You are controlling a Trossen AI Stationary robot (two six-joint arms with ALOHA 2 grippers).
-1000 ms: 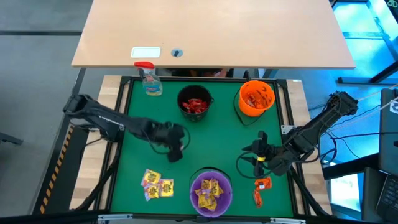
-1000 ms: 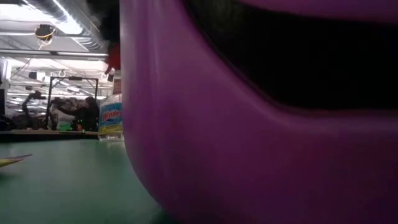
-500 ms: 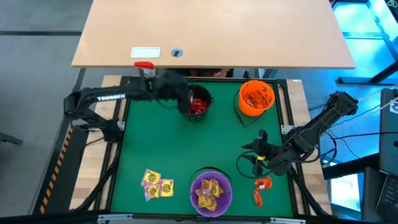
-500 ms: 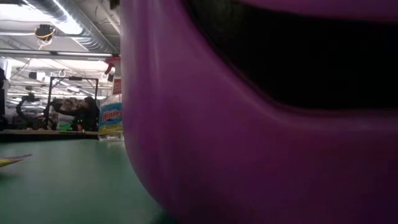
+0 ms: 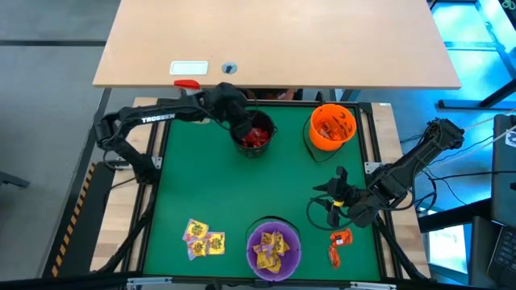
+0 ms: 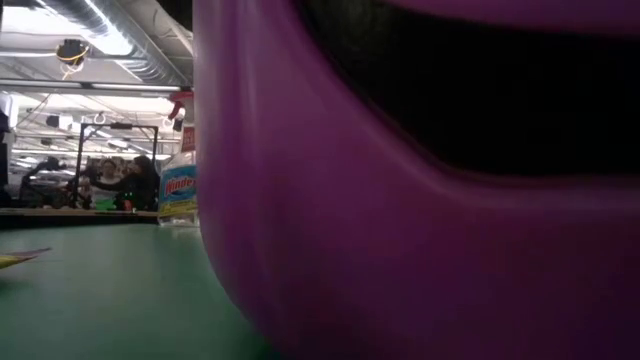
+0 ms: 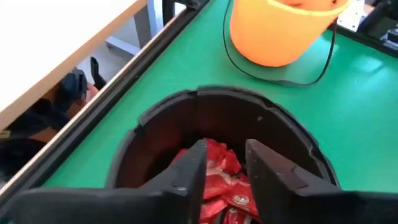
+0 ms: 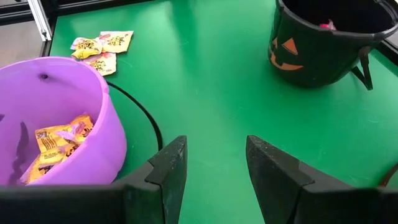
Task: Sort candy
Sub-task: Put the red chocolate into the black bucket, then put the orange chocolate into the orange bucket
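My left gripper (image 5: 243,123) hangs open over the black bucket (image 5: 252,134) at the far edge. In the left wrist view its fingertips (image 7: 225,163) stand just above the red candy packets (image 7: 217,186) piled inside the black bucket (image 7: 155,127). Yellow packets (image 5: 202,239) lie flat on the green mat at the near left, and more fill the purple bucket (image 5: 272,246). Two orange packets (image 5: 338,246) lie at the near right. The orange bucket (image 5: 332,126) holds orange packets. My right gripper (image 5: 333,198) waits open near the right side, high over the mat (image 8: 214,168).
The spray bottle is mostly hidden under my left arm; only its red trigger (image 5: 187,84) shows from above, and its label (image 6: 178,190) in the low view. The purple bucket (image 6: 420,200) fills most of the low view. The orange bucket's black handle loops beside it.
My left arm has swung from the middle of the mat, left of centre, up and toward the far edge, and now hovers over the black bucket. The right arm has kept still.
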